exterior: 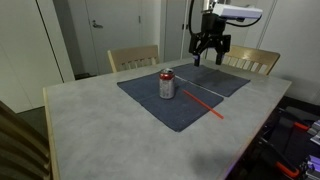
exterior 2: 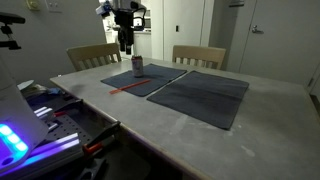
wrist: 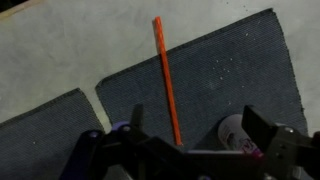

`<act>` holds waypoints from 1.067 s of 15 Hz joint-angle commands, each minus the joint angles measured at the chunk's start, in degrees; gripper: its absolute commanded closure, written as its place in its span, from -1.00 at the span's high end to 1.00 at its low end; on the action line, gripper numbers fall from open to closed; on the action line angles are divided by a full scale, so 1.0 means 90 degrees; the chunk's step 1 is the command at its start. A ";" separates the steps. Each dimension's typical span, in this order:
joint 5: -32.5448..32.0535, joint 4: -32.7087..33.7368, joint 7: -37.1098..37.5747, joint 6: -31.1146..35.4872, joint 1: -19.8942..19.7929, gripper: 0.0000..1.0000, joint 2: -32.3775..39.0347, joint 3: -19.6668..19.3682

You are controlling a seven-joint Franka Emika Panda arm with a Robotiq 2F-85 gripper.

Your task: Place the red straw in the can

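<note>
The red straw [exterior: 203, 103] lies flat on a dark grey placemat [exterior: 150, 95]. It also shows in an exterior view [exterior 2: 128, 85] and in the wrist view [wrist: 166, 80]. The can [exterior: 166, 84] stands upright on the same mat, close to one end of the straw, and shows in an exterior view [exterior 2: 137, 65] and at the bottom of the wrist view [wrist: 238, 134]. My gripper [exterior: 210, 52] hangs high above the table, well above the straw and can, open and empty. Its fingers frame the bottom of the wrist view [wrist: 195, 135].
A second dark placemat [exterior 2: 205, 97] lies beside the first on the grey table [exterior: 100, 125]. Two wooden chairs [exterior: 133, 58] [exterior: 252, 60] stand at the far edge. Equipment with cables [exterior 2: 45, 120] sits off the table's edge.
</note>
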 commanded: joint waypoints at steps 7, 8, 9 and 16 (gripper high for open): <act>-0.0782 -0.0817 0.0166 0.1558 -0.0005 1.00 0.0348 -0.0061; -0.0776 -0.0835 0.0126 0.1627 0.0004 1.00 0.0426 -0.0080; -0.0776 -0.0831 0.0136 0.1625 0.0007 1.00 0.0433 -0.0080; -0.0918 -0.0479 -0.0153 0.1237 -0.0048 1.00 0.0558 -0.0134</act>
